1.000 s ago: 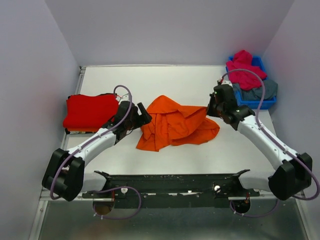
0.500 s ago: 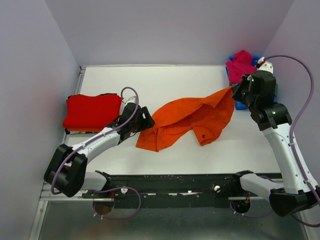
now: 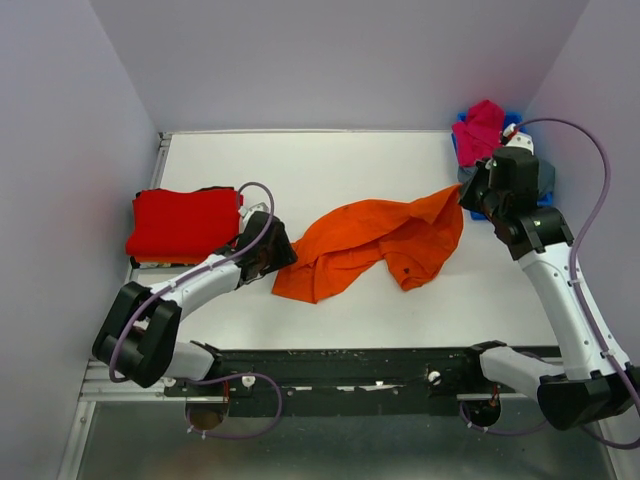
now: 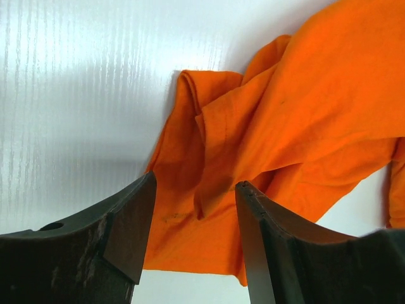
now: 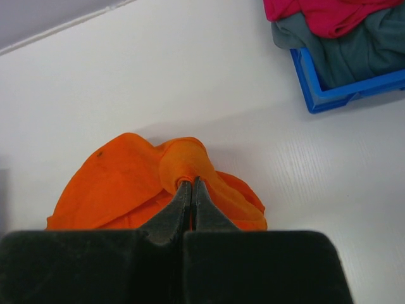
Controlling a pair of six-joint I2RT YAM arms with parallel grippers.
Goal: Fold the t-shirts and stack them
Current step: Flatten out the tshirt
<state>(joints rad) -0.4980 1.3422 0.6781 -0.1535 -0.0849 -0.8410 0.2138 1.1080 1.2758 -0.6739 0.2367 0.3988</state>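
Where the right gripper (image 5: 192, 183) has its jaws pressed together, they pinch a bunched fold of the orange t-shirt (image 5: 120, 183). The rest of that cloth spreads out just beyond and to the left of the tips over the white table (image 5: 190, 82). Further ahead and to the right of these jaws stands the blue bin (image 5: 316, 95), with the magenta-pink t-shirt (image 5: 323, 9) heaped on the grey-blue t-shirt (image 5: 354, 44). The left gripper (image 4: 196, 190) has its jaws spread, and the rumpled edge of the orange t-shirt shows in the gap and runs ahead and rightward. Whether the fingers touch it I cannot tell. Behind this gripper, on its outer side, the red t-shirt (image 3: 180, 222) lies folded.
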